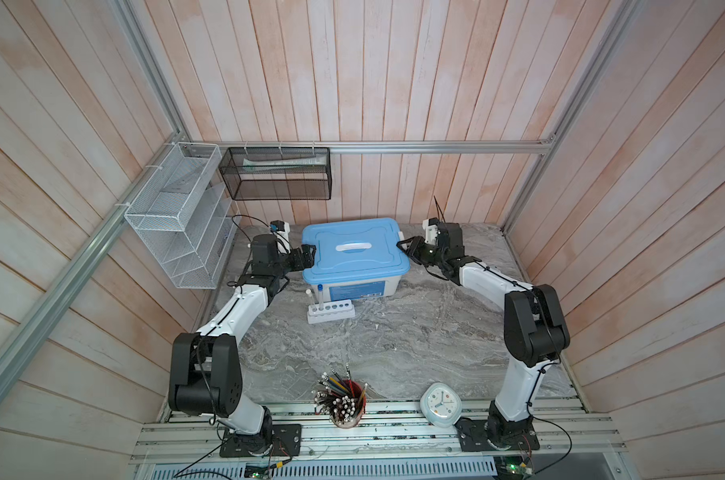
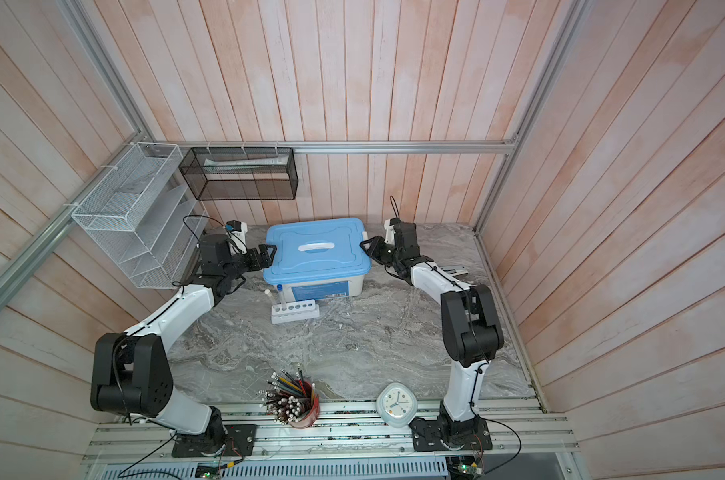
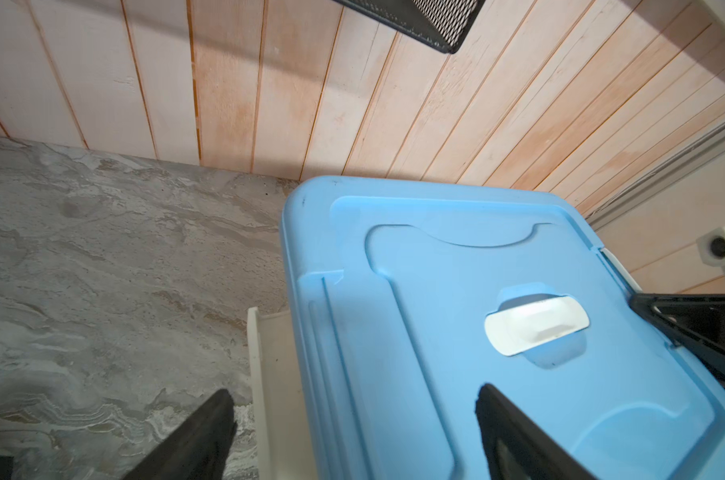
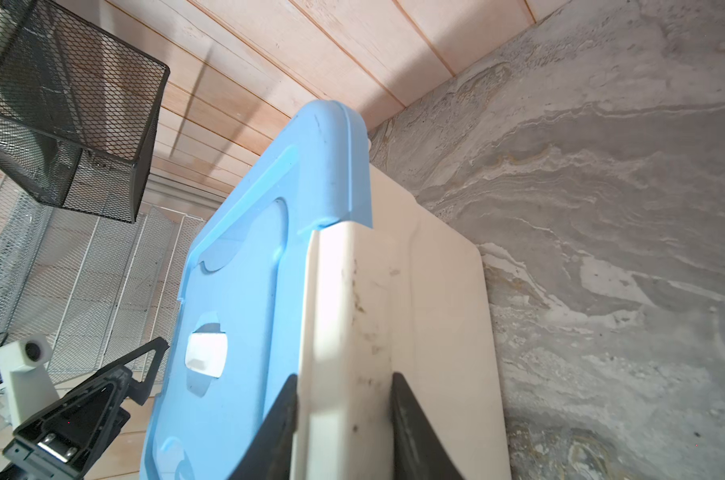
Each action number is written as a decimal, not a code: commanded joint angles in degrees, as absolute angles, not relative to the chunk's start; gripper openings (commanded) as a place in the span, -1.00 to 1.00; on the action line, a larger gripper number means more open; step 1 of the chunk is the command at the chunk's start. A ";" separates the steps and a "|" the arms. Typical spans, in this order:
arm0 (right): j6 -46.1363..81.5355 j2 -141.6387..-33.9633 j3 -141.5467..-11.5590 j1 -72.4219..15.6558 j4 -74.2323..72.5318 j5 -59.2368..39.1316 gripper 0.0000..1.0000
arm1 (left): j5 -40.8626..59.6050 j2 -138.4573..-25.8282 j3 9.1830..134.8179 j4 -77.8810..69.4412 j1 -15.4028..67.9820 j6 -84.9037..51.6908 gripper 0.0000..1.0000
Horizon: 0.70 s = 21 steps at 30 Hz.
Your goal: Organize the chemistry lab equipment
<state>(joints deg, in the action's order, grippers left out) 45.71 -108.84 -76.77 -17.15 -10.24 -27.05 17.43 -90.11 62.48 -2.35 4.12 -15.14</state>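
Observation:
A white six-hole rack (image 1: 330,311) (image 2: 295,311) stands on the marble just in front of a white storage bin with a blue lid (image 1: 354,249) (image 2: 317,249). Two thin tubes stand in the rack's left holes, one capped blue (image 1: 320,286) and one capped white (image 1: 309,292). My left gripper (image 1: 310,253) (image 3: 354,397) is open and straddles the lid's left edge, one finger over the lid and one outside the left latch (image 3: 269,374). My right gripper (image 1: 404,245) (image 4: 344,377) is shut on the white latch (image 4: 344,311) at the bin's right end.
A red cup of pencils (image 1: 346,401) and a white rounded clock (image 1: 440,404) sit at the table's front edge. A black mesh basket (image 1: 275,174) and a white wire shelf (image 1: 178,216) hang on the walls behind and left of the bin.

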 commanded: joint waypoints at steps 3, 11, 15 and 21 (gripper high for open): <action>45.86 -108.28 -75.39 -17.14 -7.03 -23.13 -0.35 | 21.23 -93.37 65.22 -3.34 3.78 -16.70 0.83; 45.70 -108.46 -75.77 -16.99 -6.20 -22.41 -0.34 | 24.86 -97.55 68.69 -3.07 3.93 -16.50 0.80; 45.96 -108.28 -75.40 -16.76 -6.15 -22.06 -0.34 | 25.22 -98.98 70.05 -2.99 4.58 -16.26 0.80; 46.59 -107.60 -73.97 -16.01 -6.75 -21.77 -0.35 | 26.01 -101.17 72.41 -2.82 6.27 -16.10 0.80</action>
<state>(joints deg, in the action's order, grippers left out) 46.59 -108.12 -75.83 -16.97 -10.37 -26.04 23.99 -99.94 70.26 -2.37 5.04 -16.16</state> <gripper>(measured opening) 0.328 0.900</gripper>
